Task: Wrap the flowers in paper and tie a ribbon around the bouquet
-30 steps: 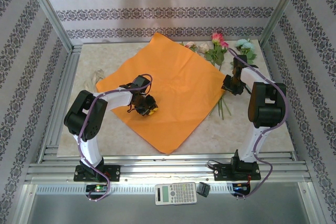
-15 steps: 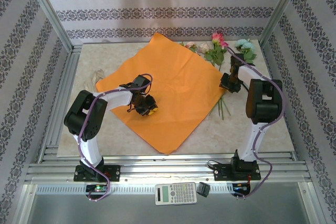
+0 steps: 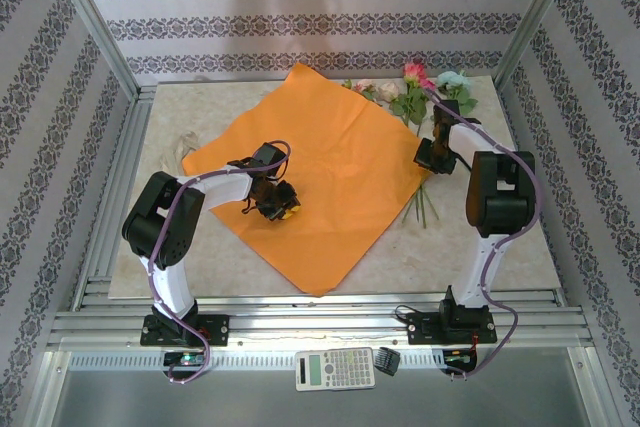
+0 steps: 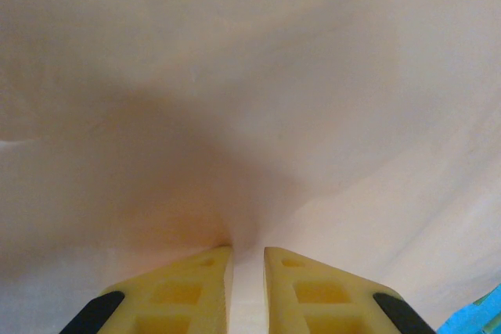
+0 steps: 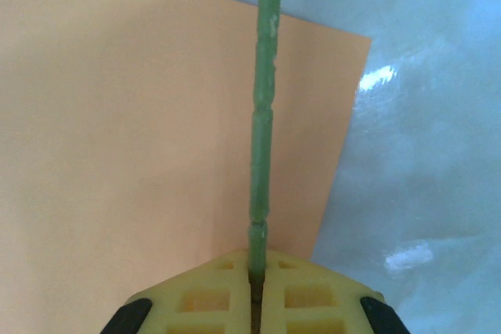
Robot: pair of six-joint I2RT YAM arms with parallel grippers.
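Observation:
The orange paper (image 3: 330, 157) lies flat like a diamond in the middle of the table. My left gripper (image 3: 283, 204) rests on its near left part, and the left wrist view shows its jaws (image 4: 247, 252) slightly open over the paper (image 4: 235, 76), with nothing between them. The flowers (image 3: 415, 97) lie at the back right, heads toward the wall, stems (image 3: 420, 205) trailing past the paper's right corner. My right gripper (image 3: 428, 155) is at that corner. In the right wrist view it (image 5: 257, 256) is shut on one green stem (image 5: 262, 115) above the paper (image 5: 141, 115). The beige ribbon (image 3: 183, 144) lies by the paper's left corner.
The marble table (image 3: 480, 237) is fenced by aluminium posts and rails on all sides. A calculator (image 3: 335, 369) and a small black object (image 3: 388, 359) sit on the front ledge between the arm bases.
The right gripper has closed on a stem and shifted left and back toward the paper's right corner; the blue bloom has slid left with it. The left arm has stayed put.

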